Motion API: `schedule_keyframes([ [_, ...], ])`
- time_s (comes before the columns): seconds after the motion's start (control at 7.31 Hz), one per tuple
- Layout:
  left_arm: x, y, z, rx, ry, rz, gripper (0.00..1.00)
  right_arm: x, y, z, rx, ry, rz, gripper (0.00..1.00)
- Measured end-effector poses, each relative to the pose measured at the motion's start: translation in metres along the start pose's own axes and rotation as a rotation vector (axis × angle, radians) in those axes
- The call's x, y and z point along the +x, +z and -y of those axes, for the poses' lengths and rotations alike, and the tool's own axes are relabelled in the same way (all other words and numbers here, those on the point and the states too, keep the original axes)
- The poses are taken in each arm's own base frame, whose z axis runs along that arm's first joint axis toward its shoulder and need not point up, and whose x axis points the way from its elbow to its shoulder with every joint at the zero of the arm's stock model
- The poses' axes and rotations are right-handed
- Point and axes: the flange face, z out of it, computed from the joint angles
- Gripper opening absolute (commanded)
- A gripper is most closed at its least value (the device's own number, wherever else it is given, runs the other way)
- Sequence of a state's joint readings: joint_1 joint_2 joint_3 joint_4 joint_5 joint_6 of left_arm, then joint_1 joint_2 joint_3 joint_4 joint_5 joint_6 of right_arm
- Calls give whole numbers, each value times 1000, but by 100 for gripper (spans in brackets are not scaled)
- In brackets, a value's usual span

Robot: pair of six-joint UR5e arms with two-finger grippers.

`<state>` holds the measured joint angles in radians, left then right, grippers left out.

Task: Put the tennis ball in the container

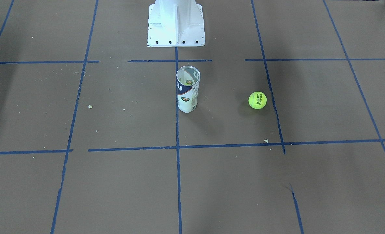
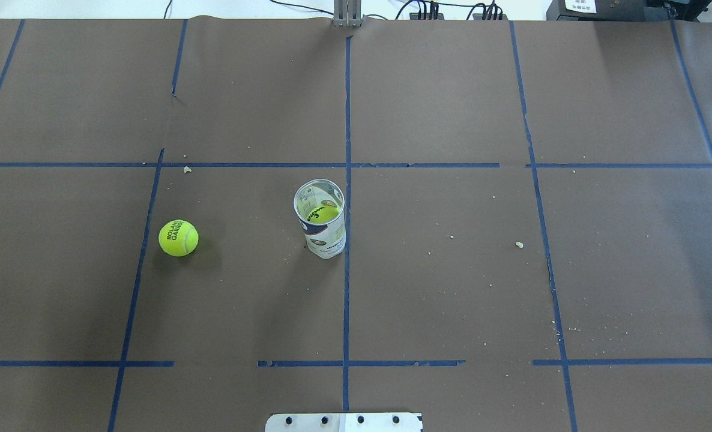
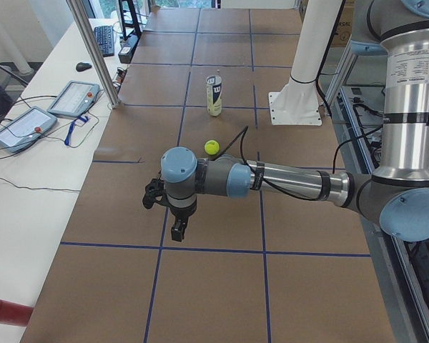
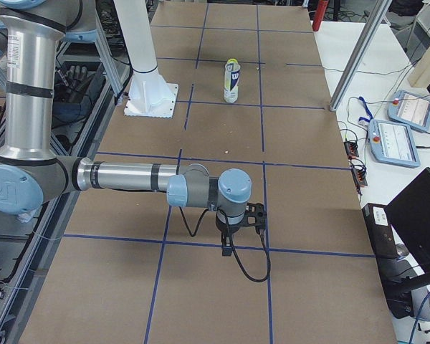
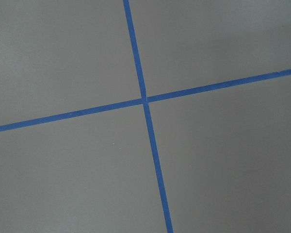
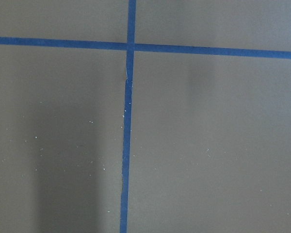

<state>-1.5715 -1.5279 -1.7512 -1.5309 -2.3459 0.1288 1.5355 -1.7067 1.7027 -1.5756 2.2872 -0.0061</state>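
While both arms hang low over the outer ends of the brown paper-covered table (image 2: 452,288), the left arm's fingers (image 3: 179,232) and the right arm's fingers (image 4: 226,247) point down at bare paper. They show only in the side views, so I cannot tell how far either pair is spread, and nothing can be seen in them. Each wrist camera sees only paper and a crossing of blue tape lines (image 5: 145,100). The bright yellow-green fuzzy tennis ball (image 2: 178,237) lies on the table beyond the left arm's fingers, toward the middle, just inside a tape line and touching nothing. Wide bare paper surrounds it on every side. Its dark print reads "ROLAND GARROS". Farther on from those fingers, well apart from the ball, the tall clear plastic tennis-ball tube (image 2: 323,231) stands upright against the centre tape line, its silvery rim open at the top. It stands far along the table from the right arm's fingers too. Its label is white below a dark navy band bearing white lettering, with a small round logo whose lettering is too small to read. A second yellow-green ball (image 2: 324,214) with dark print sits low inside. The white base plate (image 1: 176,22) stands behind the tube at the robot's edge.
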Motion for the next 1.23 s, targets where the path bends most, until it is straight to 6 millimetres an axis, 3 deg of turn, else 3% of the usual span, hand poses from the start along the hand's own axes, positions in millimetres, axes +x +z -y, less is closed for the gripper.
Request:
schedule_keyframes([
  [0.41,5,-4,1,8,8,-1,100,0,0,0,0,0,0,100],
  [0.82,17,-19,31,56,49,9,100,0,0,0,-1,1,0,100],
  [1.23,12,-15,39,92,81,7,100,0,0,0,0,0,0,100],
])
